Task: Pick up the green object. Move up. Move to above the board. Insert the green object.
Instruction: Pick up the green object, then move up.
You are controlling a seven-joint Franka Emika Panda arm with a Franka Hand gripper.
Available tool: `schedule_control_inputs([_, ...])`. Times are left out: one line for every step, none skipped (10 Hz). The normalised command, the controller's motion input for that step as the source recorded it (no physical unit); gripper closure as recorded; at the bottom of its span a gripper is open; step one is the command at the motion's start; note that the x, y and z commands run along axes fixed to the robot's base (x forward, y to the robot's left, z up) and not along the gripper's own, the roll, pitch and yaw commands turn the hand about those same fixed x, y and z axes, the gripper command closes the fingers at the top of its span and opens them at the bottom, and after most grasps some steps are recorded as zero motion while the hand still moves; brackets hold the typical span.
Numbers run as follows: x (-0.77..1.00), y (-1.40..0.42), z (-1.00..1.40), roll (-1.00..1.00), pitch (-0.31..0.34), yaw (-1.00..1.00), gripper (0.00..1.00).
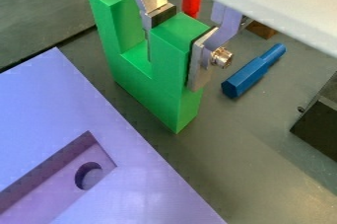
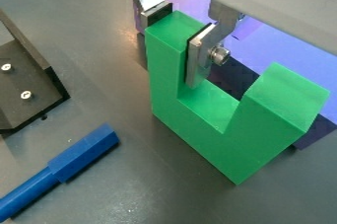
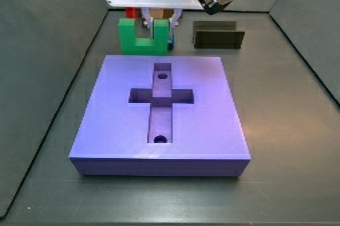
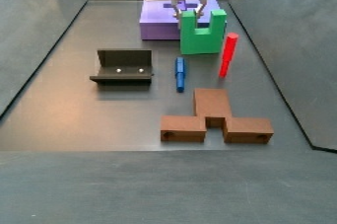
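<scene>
My gripper (image 2: 180,33) is down low, with one prong of the green object (image 2: 224,119) between its fingers (image 2: 200,53). The fingers sit close on both sides of that prong. The green object stands on the gray surface (image 2: 118,188), just beside the far end of the purple board (image 3: 162,111). In a wrist view a blue peg (image 1: 253,70) lies near it.

Gripper (image 4: 200,11) above floor (image 4: 79,90) bearing board (image 3: 200,120), fixture (image 4: 121,67).
</scene>
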Motion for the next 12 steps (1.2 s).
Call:
schedule_control_inputs([0.0,0.0,0.0,0.0,0.0,0.0,1.0])
schedule_control_inputs([0.0,0.0,0.0,0.0,0.0,0.0,1.0])
schedule_control_inputs([0.0,0.0,0.0,0.0,0.0,0.0,1.0])
schedule_control_inputs([0.0,0.0,0.0,0.0,0.0,0.0,1.0])
schedule_control_inputs([0.0,0.0,0.0,0.0,0.0,0.0,1.0])
schedule_control_inputs([0.0,0.0,0.0,0.0,0.0,0.0,1.0])
schedule_control_inputs([0.0,0.0,0.0,0.0,0.0,0.0,1.0])
schedule_control_inputs([0.0,0.0,0.0,0.0,0.0,0.0,1.0])
schedule_control_inputs([0.0,0.0,0.0,0.0,0.0,0.0,1.0])
schedule_control_inputs([0.0,0.0,0.83,0.0,0.0,0.0,1.0])
schedule_control_inputs([-0.01,0.02,0.83,0.0,0.008,-0.03,1.0])
schedule_control_inputs([-0.05,0.02,0.59,-0.02,0.037,-0.04,1.0])
